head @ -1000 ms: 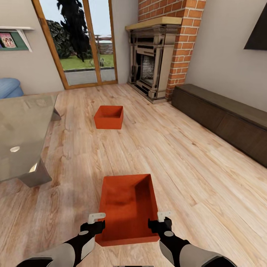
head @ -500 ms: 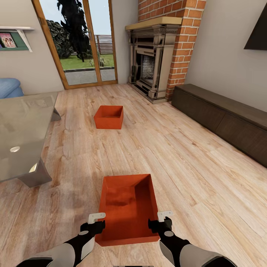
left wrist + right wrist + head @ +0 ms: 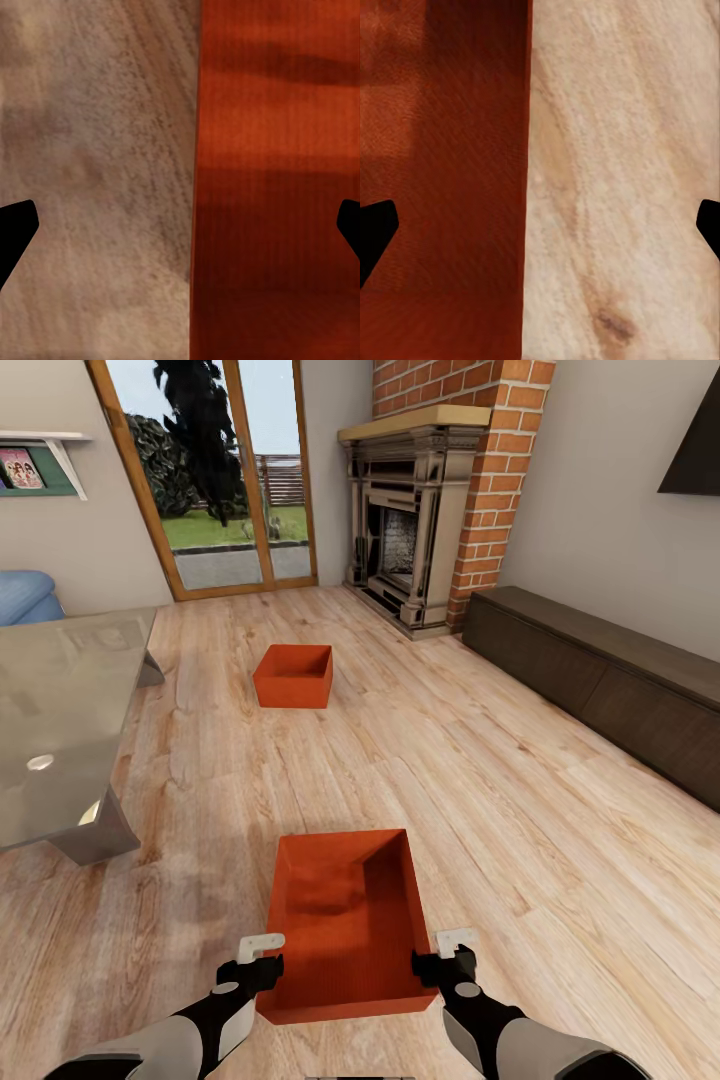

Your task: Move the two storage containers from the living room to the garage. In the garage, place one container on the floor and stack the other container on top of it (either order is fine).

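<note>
The near storage container point(image 3: 345, 925) lies on the living room planks point(image 3: 520, 810) between both claws, its long axis running near to far. The left gripper point(image 3: 262, 957) and right gripper point(image 3: 442, 956) gape wide, each straddling 1 side wall — holding nothing. The second container point(image 3: 294, 675) sits farther off.

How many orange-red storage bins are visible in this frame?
2. The near bin sits on the wood floor between the left gripper and right gripper; the far bin lies toward the glass doors.
</note>
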Motion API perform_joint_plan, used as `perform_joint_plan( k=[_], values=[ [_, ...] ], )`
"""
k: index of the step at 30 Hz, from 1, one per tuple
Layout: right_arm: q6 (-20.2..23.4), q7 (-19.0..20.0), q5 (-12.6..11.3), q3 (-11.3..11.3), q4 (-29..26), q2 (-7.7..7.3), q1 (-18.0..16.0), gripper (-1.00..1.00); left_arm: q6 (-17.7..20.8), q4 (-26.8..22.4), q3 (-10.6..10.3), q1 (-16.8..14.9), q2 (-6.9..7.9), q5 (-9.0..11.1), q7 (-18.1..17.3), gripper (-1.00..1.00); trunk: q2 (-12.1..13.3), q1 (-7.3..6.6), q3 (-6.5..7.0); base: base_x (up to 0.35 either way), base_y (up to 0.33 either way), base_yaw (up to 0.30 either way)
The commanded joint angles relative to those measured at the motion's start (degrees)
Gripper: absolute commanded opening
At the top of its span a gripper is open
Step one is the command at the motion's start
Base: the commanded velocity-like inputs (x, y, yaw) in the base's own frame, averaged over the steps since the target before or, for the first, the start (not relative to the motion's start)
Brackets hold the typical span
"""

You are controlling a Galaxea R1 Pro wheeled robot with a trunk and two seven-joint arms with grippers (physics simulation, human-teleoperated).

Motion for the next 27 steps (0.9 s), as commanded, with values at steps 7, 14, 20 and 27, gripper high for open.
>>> perform_joint_plan(
  k=[7,14,20,27],
  values=[
    [-0.2,-0.1,-0.7,0.4,0.1,0.08,0.0,1.0,-0.2,0.1,0.1,0.0,-0.02,0.2,0.1,1.0,0.0,-0.01,-0.04,0.0,0.0,0.0],
    [-0.2,-0.1,-0.8,0.4,0.1,0.23,0.0,1.0,-0.2,0.1,0.2,0.0,-0.02,0.2,0.1,1.0,0.0,-0.01,-0.04,0.0,0.0,0.0],
    [-0.2,-0.1,-0.9,0.1,0.1,0.37,0.0,1.0,-0.2,0.1,0.2,0.0,-0.02,0.2,0.1,1.0,0.0,-0.01,-0.04,0.0,0.0,0.0],
    [-0.2,-0.2,-1.0,0.1,0.1,0.49,0.0,1.0,-0.2,0.1,0.1,0.0,-0.02,0.2,0.1,1.0,0.0,-0.01,-0.04,0.0,0.0,0.0]
  ],
)
